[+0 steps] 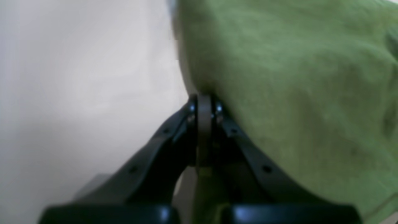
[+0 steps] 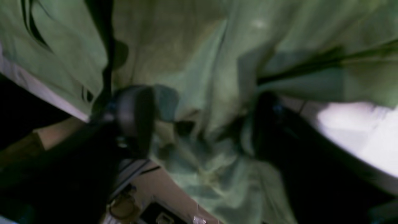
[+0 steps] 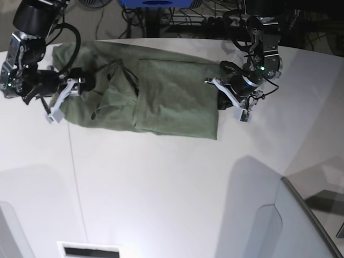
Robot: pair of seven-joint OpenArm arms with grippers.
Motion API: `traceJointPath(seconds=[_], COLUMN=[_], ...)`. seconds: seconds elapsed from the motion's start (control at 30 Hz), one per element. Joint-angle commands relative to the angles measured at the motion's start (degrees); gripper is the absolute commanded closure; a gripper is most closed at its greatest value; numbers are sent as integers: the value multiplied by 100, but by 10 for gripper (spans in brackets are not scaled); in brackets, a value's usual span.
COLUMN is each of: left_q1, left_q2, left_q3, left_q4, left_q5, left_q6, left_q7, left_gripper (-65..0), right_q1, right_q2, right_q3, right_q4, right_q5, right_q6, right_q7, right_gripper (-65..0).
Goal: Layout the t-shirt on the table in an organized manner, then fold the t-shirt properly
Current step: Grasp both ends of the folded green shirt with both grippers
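Two pincers sit at the long t-shirt's (image 3: 161, 94) ends: left pincer (image 3: 221, 91) pinches its edge tight, right pincer (image 3: 63, 95) gapes around bunched cloth.

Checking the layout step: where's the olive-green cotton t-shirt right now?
In the base view the olive-green cotton t-shirt lies spread across the far half of the white table, between the right gripper at its left end and the left gripper at its right edge.

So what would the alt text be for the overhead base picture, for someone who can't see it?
An olive-green t-shirt lies spread sideways across a white table, part smoothed, part bunched. Two black robot arms work its ends: the left gripper pinches the edge on the picture's right, and the right gripper reaches into rumpled cloth on the picture's left.
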State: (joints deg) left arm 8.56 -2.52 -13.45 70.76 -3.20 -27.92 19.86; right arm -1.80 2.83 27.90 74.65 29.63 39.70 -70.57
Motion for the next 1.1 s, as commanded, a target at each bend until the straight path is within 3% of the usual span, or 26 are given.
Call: traceJointPath(seconds=[0.0, 0.33, 0.63, 0.8, 1.07], left_q1=[72, 81, 54, 10, -122], left_q2=[2, 99, 257, 292, 371], left_q3=[13, 75, 523, 989, 1710], left_q4=[-30, -74, -39, -39, -109], left_q5=[202, 237, 254, 202, 245], left_q6=[-17, -17, -17, -8, -8], left_q7=[419, 419, 419, 419, 419], left_gripper=[0, 0, 0, 0, 0], right_q1=[106, 308, 343, 352, 343], right_q2=[91, 99, -208, -419, -701], right_q3=[28, -34, -25, -69, -737], right_q4=[73, 135, 1577, 1708, 1726], right_q5=[92, 83, 66, 83, 92], right_q6=[30, 30, 30, 30, 30], right_q7=[28, 169, -943, -943, -943], right_gripper=[-357, -23, -9, -9, -9])
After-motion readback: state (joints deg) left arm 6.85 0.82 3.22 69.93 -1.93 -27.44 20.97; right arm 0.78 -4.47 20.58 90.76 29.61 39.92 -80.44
